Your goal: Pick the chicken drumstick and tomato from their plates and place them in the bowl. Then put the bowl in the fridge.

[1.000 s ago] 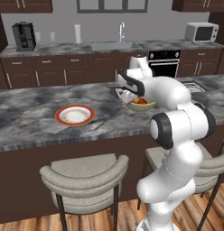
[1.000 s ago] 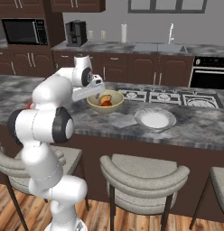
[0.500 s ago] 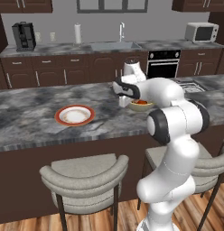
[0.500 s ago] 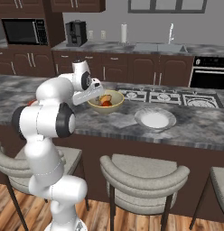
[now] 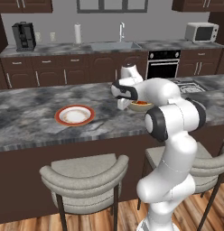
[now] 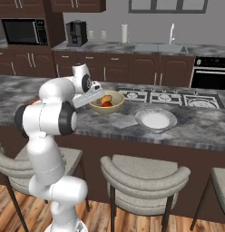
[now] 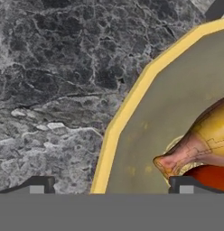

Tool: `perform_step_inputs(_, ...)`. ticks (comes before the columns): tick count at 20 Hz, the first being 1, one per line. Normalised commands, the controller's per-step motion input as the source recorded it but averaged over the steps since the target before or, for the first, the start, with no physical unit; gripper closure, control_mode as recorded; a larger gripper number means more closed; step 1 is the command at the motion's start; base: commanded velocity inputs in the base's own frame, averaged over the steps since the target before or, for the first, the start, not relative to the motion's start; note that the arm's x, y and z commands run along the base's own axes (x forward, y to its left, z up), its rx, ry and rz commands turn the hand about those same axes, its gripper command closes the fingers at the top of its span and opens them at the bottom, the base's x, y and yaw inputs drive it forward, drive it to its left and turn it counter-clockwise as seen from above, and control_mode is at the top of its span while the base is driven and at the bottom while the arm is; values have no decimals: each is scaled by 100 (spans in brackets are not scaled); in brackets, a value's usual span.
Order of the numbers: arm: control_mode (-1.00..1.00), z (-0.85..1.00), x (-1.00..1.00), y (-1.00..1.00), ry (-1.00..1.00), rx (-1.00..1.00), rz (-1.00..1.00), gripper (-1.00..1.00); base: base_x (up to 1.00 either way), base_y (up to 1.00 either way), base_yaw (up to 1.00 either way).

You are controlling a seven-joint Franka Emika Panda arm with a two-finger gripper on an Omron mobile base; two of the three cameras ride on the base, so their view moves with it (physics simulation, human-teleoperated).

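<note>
The tan bowl [image 6: 115, 97] [image 5: 147, 107] [image 7: 145, 149] stands on the dark marble island, holding the golden-brown chicken drumstick [image 7: 208, 135] [image 6: 105, 98] and the red tomato [image 7: 209, 176] [image 5: 140, 103] [image 6: 107, 104]. My gripper [image 7: 111, 187] [image 5: 123, 103] [image 6: 96, 103] is open and low at the bowl's left side. The yellow rim runs between the two fingertips, one outside over the counter and one inside by the food. The red-rimmed plate [image 5: 74, 115] and the white-grey plate [image 6: 155, 119] lie bare. The fridge is out of view.
A cooktop [image 6: 168, 97] is set into the island just behind the bowl. Grey stools [image 5: 84, 178] stand along the island's near side. The back counter carries a sink [image 5: 114, 45], a coffee machine [image 5: 22, 37] and a microwave [image 5: 202, 31].
The hand has dropped a little from over the bowl's left side down to its left rim, and the jaws have stayed open. The bowl and the food in it have not moved.
</note>
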Motion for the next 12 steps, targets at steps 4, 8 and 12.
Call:
perform_step_inputs(4, -100, -14, 0, -1, 1, 0, 0, 100, 0, 0, 0)
perform_step_inputs(8, -100, -10, 2, -2, 0, 0, 0, 100, 0, 0, 0)
perform_step_inputs(12, -100, -3, 1, -9, 0, 0, 0, 100, 0, 0, 0)
